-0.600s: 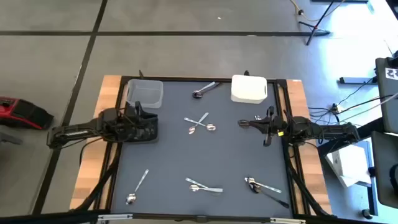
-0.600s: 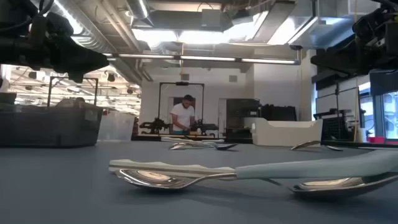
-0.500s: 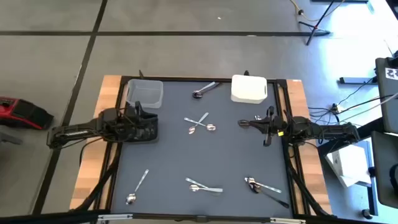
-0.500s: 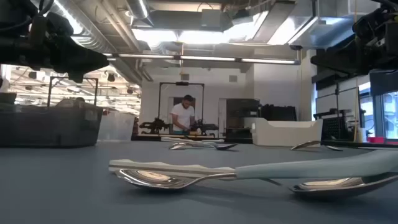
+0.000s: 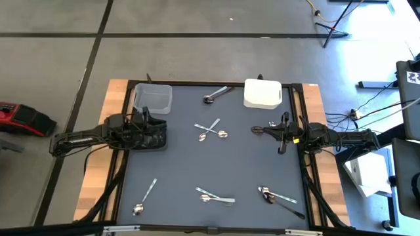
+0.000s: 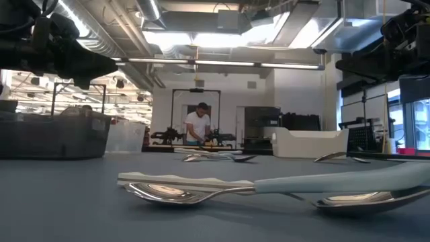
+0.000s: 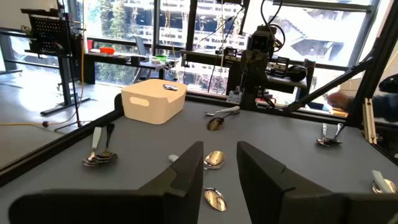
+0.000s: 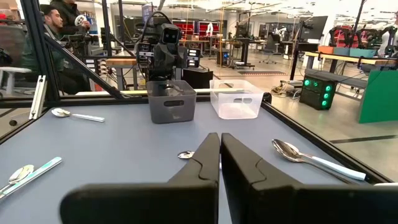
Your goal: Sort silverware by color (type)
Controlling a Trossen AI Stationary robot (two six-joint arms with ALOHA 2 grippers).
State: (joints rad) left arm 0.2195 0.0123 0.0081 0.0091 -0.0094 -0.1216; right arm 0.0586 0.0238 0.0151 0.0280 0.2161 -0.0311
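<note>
Silver spoons lie flat and scattered on the dark mat: a crossed pair [image 5: 210,130] in the middle, one [image 5: 217,95] at the far edge, one [image 5: 145,196] near left, a pair [image 5: 215,196] near centre, and a few with a dark piece [image 5: 280,196] near right. My left gripper [image 5: 165,136] [image 7: 219,149] hovers open at the dark bin [image 5: 155,137], pointing at the crossed pair [image 7: 214,159]. My right gripper [image 5: 257,130] [image 8: 219,138] is shut, held well above the mat, with a small spoon [image 8: 185,154] just ahead of it. Neither gripper holds anything.
A clear bin [image 5: 153,98] stands at the far left and a white bin [image 5: 263,93] at the far right. The mat has a raised frame [image 5: 300,157] on a wooden table. A person [image 6: 198,126] stands far off in the room.
</note>
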